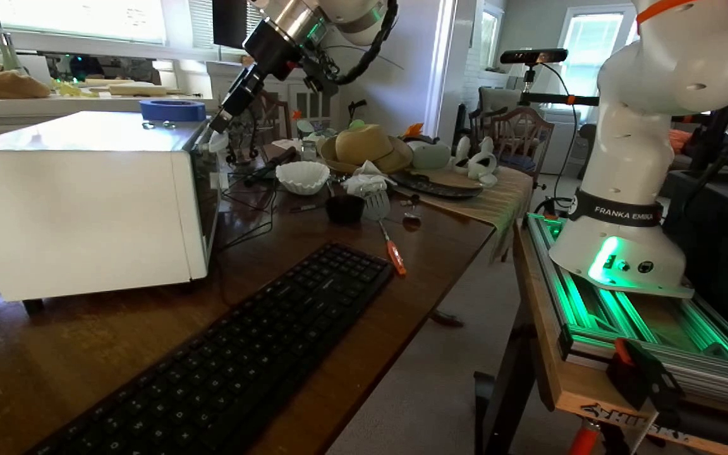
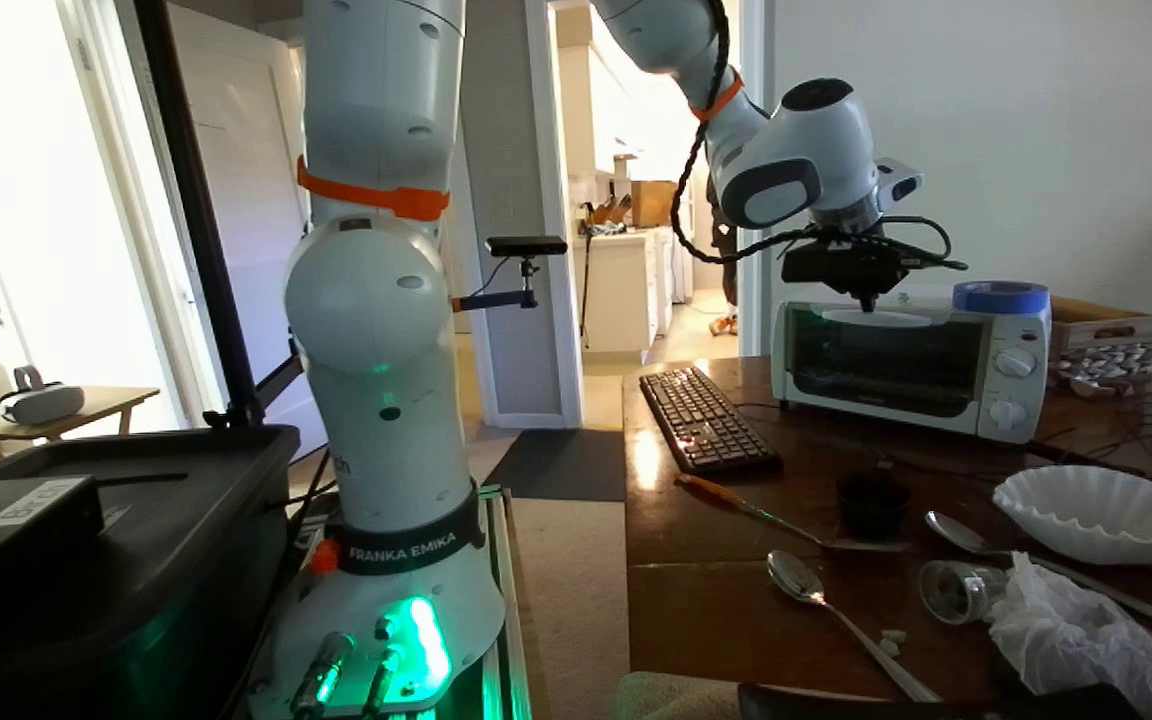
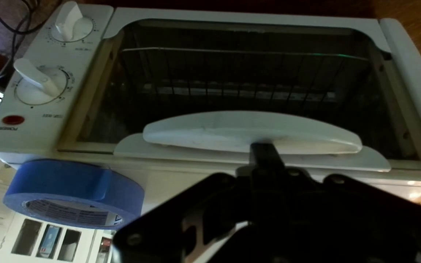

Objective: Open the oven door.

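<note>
The white oven [image 1: 79, 215] stands on the dark wooden table, and it also shows in an exterior view [image 2: 1014, 400]. Its dark glass door [image 2: 881, 362] looks closed, with a wire rack visible behind the glass in the wrist view [image 3: 239, 69]. The white curved handle [image 3: 214, 129] runs along the door's top edge and also shows in an exterior view [image 1: 218, 142]. My gripper [image 3: 263, 148] is shut, with its fingertips together at the middle of the handle's upper edge. I cannot tell whether the tips press on the handle or reach behind it. The gripper points down in an exterior view [image 2: 868, 302].
Blue tape [image 1: 172, 110] lies on the oven's top. A black keyboard [image 1: 231, 354] lies on the table near the oven. A spatula [image 1: 392, 249], a black cup [image 1: 344, 208], a white fluted bowl [image 1: 303, 177], a hat [image 1: 367, 148] and cables stand in front of the oven's face.
</note>
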Controlling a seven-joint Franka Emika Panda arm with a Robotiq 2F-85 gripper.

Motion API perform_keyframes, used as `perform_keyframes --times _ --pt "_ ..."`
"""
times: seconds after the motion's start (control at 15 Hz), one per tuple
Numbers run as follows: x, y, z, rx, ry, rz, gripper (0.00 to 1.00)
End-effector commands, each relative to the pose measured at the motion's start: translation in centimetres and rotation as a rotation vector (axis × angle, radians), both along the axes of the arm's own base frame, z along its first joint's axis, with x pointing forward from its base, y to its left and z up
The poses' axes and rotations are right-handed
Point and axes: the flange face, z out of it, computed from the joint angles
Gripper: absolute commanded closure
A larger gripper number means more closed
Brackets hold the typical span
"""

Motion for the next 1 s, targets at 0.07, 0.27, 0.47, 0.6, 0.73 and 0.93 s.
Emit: perform_keyframes --times 0.07,0.27,0.47,0.6,0.73,0.93 --pt "-0.9 -0.3 -1.3 0.010 0.053 0.012 1.00" --pt "-2.0 -0.6 -1.4 0.013 0.070 0.010 1.00" --pt "-3.3 -1.1 -2.0 0.022 0.093 -0.011 1.00" --pt "-4.1 -1.5 -2.4 0.031 0.109 -0.032 1.00" --pt "-4.9 -1.9 -3.0 0.039 0.128 -0.049 1.00" --pt "-6.4 -2.7 -4.2 0.050 0.164 -0.073 1.00"
